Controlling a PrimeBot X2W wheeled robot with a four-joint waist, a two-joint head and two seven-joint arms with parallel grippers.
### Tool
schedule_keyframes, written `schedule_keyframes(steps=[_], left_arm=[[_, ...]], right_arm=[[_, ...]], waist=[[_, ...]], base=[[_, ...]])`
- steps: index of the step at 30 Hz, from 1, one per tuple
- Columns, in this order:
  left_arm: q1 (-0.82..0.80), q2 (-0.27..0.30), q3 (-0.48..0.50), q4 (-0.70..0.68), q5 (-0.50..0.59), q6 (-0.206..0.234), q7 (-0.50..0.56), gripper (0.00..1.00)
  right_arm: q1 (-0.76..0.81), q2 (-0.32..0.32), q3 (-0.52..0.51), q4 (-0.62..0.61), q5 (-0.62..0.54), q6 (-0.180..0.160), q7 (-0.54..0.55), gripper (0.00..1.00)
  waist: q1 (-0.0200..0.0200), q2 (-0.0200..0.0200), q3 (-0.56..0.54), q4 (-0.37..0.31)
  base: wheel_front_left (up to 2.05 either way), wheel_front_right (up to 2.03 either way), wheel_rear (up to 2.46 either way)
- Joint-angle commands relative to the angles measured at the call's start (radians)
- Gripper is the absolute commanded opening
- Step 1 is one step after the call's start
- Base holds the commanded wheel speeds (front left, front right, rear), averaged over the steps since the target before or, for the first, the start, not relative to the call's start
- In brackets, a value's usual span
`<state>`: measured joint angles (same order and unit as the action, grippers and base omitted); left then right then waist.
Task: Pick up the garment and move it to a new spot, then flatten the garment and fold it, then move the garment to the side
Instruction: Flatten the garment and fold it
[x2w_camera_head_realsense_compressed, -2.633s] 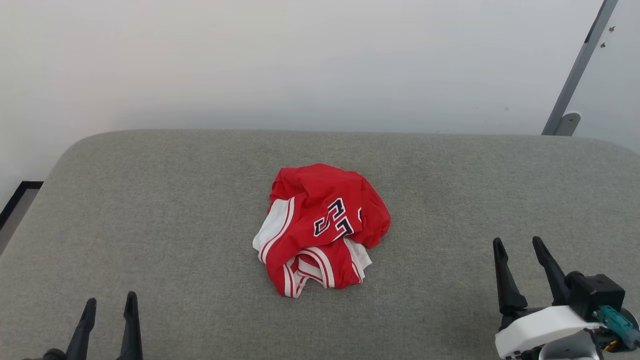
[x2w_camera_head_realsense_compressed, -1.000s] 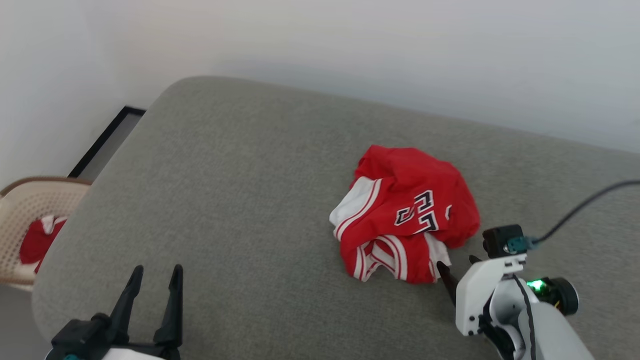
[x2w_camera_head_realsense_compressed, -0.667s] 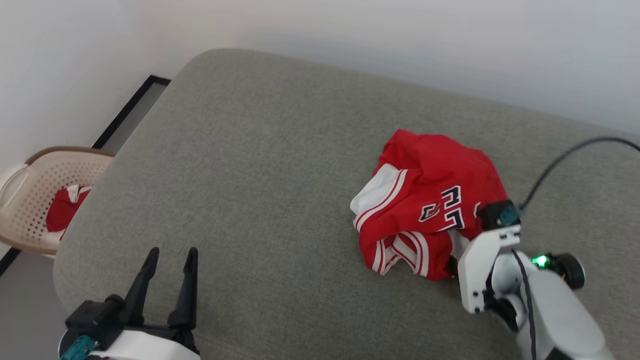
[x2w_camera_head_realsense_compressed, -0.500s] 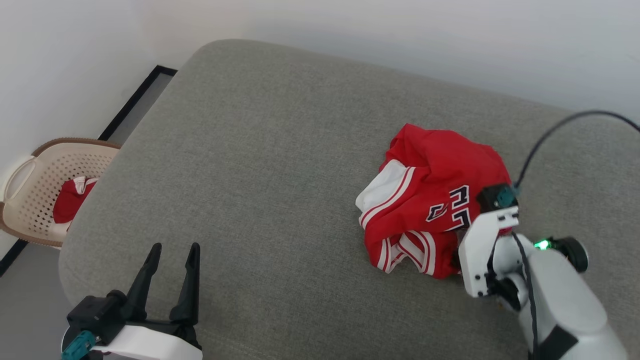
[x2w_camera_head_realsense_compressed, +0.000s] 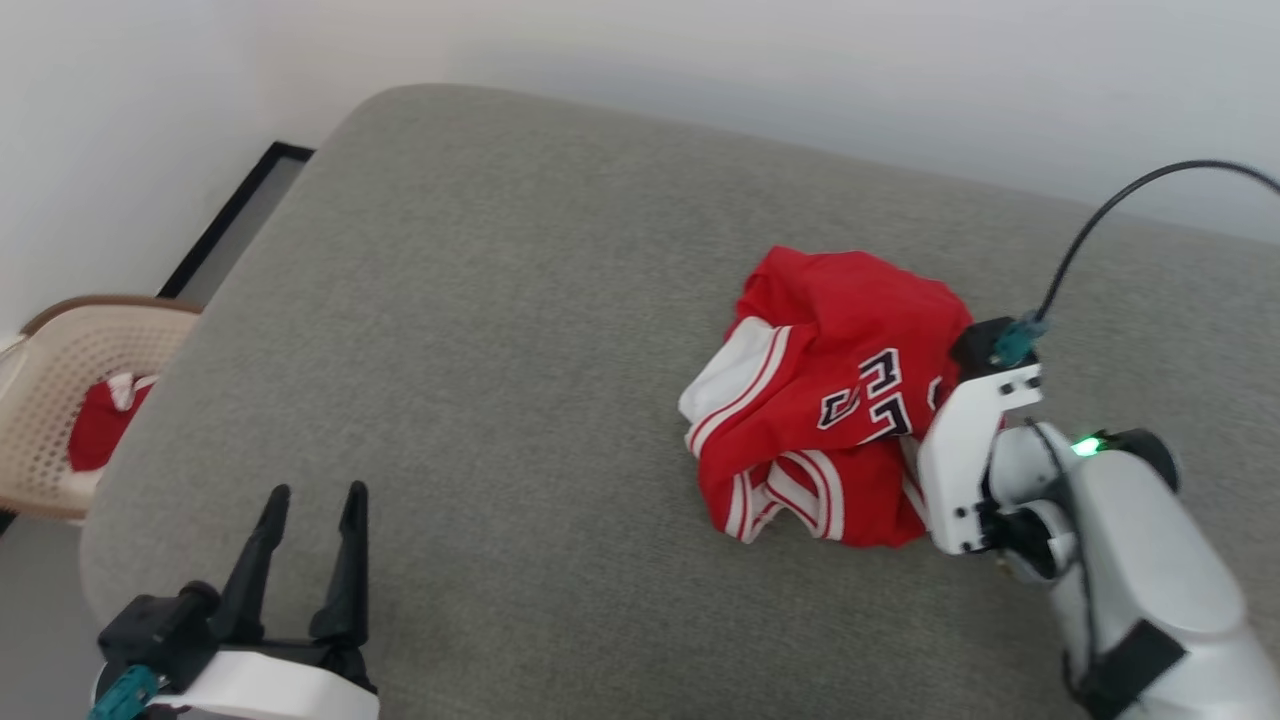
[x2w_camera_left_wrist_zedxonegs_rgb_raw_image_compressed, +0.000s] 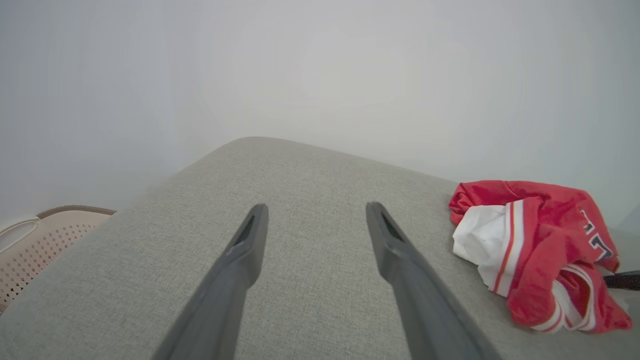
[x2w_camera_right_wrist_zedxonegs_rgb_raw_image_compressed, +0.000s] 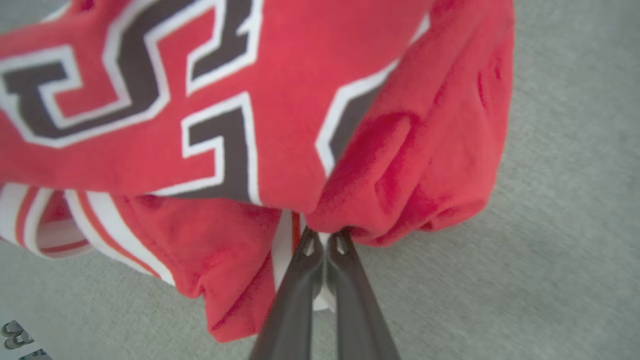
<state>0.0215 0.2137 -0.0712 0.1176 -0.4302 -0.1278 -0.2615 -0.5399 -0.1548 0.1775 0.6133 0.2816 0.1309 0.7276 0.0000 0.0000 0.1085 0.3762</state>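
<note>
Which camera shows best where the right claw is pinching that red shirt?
The right wrist view: the right gripper is shut on a fold at the garment's lower edge, seen close up. In the head view the arm's white wrist covers the pinch. The left wrist view catches a dark fingertip beside the garment.

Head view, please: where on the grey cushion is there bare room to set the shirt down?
Widest free patch: the cushion between the left tool and the shirt, back to the wall. A narrower strip runs behind the shirt. Crowded: the shirt's near right side, where the right tool pinches it.
</note>
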Motion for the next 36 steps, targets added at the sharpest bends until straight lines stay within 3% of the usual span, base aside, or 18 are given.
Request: schedule_keyframes(steps=[1,8,16,20,27,28,29,30,31,36], left_arm=[[0.010,0.001,0.011,-0.007,0.002,-0.003,-0.005,1.00],[0.029,0.002,0.038,-0.023,0.007,-0.003,-0.005,1.00],[0.026,0.000,0.039,-0.030,0.005,-0.003,-0.005,1.00],[0.013,0.001,0.029,-0.027,0.001,-0.003,-0.005,1.00],[-0.007,0.019,0.003,-0.015,-0.010,-0.003,-0.005,1.00],[-0.014,0.024,-0.006,-0.013,-0.012,-0.003,-0.005,1.00],[-0.020,0.031,-0.018,-0.012,-0.016,-0.003,-0.005,1.00],[-0.023,0.039,-0.027,-0.007,-0.021,-0.003,-0.005,1.00],[-0.026,0.050,-0.039,-0.001,-0.025,-0.003,-0.005,1.00],[-0.057,0.105,-0.103,0.013,-0.073,-0.003,0.008,1.00]], right_arm=[[0.023,-0.018,-0.002,-0.043,0.023,0.000,0.015,0.00],[0.107,-0.101,-0.051,-0.263,0.065,0.000,0.105,0.00],[0.253,-0.146,-0.222,-0.477,0.022,0.000,0.243,0.00],[0.306,-0.128,-0.298,-0.482,-0.025,0.000,0.250,0.00],[0.295,-0.073,-0.354,-0.343,-0.074,0.000,0.156,0.00],[0.288,-0.062,-0.361,-0.322,-0.075,0.000,0.140,0.06],[0.278,-0.055,-0.365,-0.305,-0.081,0.000,0.122,0.31],[0.271,-0.054,-0.358,-0.293,-0.091,0.000,0.107,0.57],[0.261,-0.053,-0.353,-0.282,-0.095,0.000,0.093,1.00],[0.231,-0.048,-0.324,-0.283,-0.098,0.000,0.026,1.00]], waist=[[0.0000,0.0000,-0.010,-0.022],[0.0000,0.0000,-0.019,-0.072],[0.0000,0.0000,-0.015,-0.106],[0.0000,0.0000,-0.007,-0.108],[0.0000,0.0000,0.008,-0.105],[0.0000,0.0000,0.008,-0.106],[0.0000,0.0000,0.008,-0.108],[0.0000,0.0000,0.007,-0.111],[0.0000,0.0000,0.006,-0.115],[0.0000,0.0000,-0.007,-0.152]], base=[[0.00,0.00,0.00],[0.00,0.00,0.00],[0.00,0.00,0.00],[0.00,0.00,0.00],[0.00,0.00,0.00],[0.00,0.00,0.00],[0.00,0.00,0.00],[0.00,0.00,0.00],[0.00,0.00,0.00],[0.00,0.00,0.00]])
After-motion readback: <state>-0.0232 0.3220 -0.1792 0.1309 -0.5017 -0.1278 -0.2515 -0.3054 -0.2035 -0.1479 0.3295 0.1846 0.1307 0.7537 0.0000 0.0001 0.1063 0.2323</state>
